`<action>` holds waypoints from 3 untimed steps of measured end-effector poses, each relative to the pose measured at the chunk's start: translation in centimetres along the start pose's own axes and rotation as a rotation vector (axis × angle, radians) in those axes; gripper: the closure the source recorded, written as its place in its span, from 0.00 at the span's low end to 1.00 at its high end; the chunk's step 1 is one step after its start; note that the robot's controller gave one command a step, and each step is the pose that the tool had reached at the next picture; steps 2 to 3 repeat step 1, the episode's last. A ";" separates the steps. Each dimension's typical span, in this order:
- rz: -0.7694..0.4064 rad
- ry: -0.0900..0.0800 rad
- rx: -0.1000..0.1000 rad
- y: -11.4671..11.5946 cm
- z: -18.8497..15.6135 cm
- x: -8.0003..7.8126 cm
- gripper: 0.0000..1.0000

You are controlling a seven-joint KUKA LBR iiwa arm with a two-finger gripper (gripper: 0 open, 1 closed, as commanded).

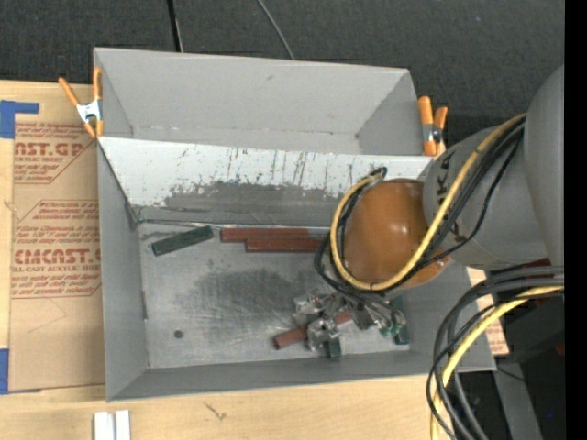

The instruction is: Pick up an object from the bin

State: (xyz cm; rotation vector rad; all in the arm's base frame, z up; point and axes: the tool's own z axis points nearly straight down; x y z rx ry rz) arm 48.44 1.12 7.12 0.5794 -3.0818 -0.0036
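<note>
The grey metal bin (119, 273) stands on a pale bench (275, 415), its sloped back wall scratched and its floor scuffed dark in the middle. The grey arm (532, 191) comes in from the right, over the bin's right rim. At its wrist sits a rounded orange cover (385, 232), looped by yellow and black cables (341, 218).

Along the foot of the back wall lies a long reddish-brown bar (275, 238). Just to its left is a shorter dark green bar (181, 240), slightly tilted and apart from it.

Below the orange cover, the fingers (323, 324) are low over the floor near the front right corner, in a small clutter of bits. Whether they are open or closed cannot be told.

A small brown bar (289, 340) lies at an angle there. Its left end sticks out on the floor and its right end runs in under the fingers. A small green piece (397, 330) lies just right of them, and another green bit (330, 349) just in front.
</note>
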 end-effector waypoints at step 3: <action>0.036 -0.007 0.003 -2.5 -13.2 -2.4 1.00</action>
